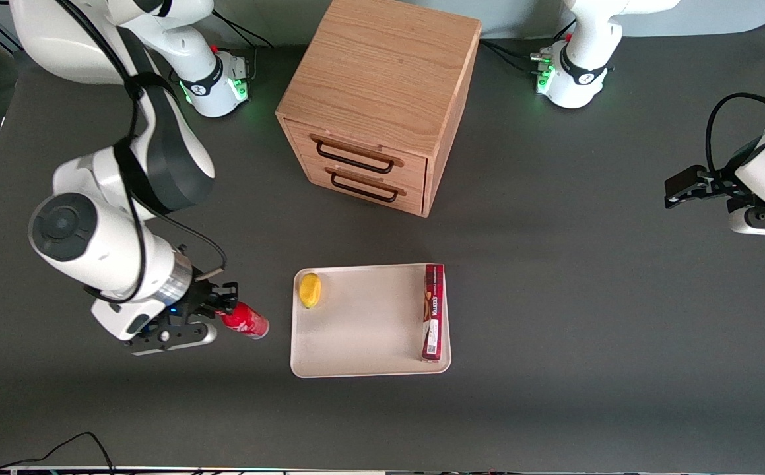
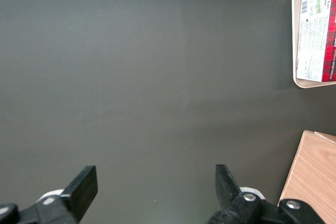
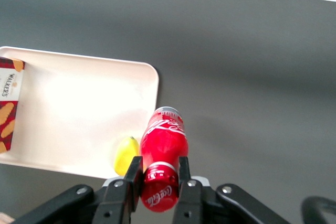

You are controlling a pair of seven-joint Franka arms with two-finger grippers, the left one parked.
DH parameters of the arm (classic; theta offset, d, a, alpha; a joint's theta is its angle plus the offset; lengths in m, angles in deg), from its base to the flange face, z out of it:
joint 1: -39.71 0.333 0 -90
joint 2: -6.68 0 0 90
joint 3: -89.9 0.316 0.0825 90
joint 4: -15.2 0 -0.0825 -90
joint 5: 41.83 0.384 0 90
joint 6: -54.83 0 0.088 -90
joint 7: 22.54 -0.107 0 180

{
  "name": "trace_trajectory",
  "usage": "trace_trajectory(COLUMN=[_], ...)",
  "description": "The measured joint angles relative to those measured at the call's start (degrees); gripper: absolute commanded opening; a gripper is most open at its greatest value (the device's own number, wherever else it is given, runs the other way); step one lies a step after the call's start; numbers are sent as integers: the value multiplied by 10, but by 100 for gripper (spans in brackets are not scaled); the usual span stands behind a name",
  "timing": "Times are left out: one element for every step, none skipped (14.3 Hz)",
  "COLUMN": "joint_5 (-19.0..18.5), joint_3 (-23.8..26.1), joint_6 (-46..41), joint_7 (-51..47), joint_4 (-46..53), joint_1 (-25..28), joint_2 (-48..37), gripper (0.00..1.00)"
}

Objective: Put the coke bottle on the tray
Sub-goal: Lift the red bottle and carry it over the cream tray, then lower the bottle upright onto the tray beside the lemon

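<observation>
Gripping coke bottle [image 1: 245,321] near its cap, gripper [image 1: 224,305] off the table, at nine o'clock from tray [image 1: 362,356] bearing lemon [image 1: 309,289] and red carton [image 1: 433,311].

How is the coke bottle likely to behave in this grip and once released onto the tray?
The tool pinches the coke bottle near its cap, so it may pivot. Its glossy surface looks slippery. Round-bodied, it would probably roll if laid on the tray, perhaps toward the lemon.

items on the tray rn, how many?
2 on the tray: lemon in the corner nearest the gripper, red carton along the edge toward the parked arm. The coke bottle is off-tray, gripped.
</observation>
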Motion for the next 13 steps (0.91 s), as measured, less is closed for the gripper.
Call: trace_trajectory(joint_5=[0,0,0,0,-1,-1,-1,-1,-1,-1,-1,-1,-1], joint_3=[0,0,0,0,-1,-4,-12,-22,-28,-32,-33,-33,-33], joint_6=[20,41,64,84,100,111,120,127,132,136,139,140,140], joint_7=[0,0,1,1,1,1,1,1,1,1,0,-1,-2], joint_4=[4,7,9,10,12,15,18,24,28,31,33,36,36], joint_1=[7,13,18,23,29,37,49,61,70,75,78,79,79], joint_2=[13,27,39,52,63,74,85,96,105,112,119,123,126], gripper=[0,0,0,0,0,0,0,0,0,0,0,0,0])
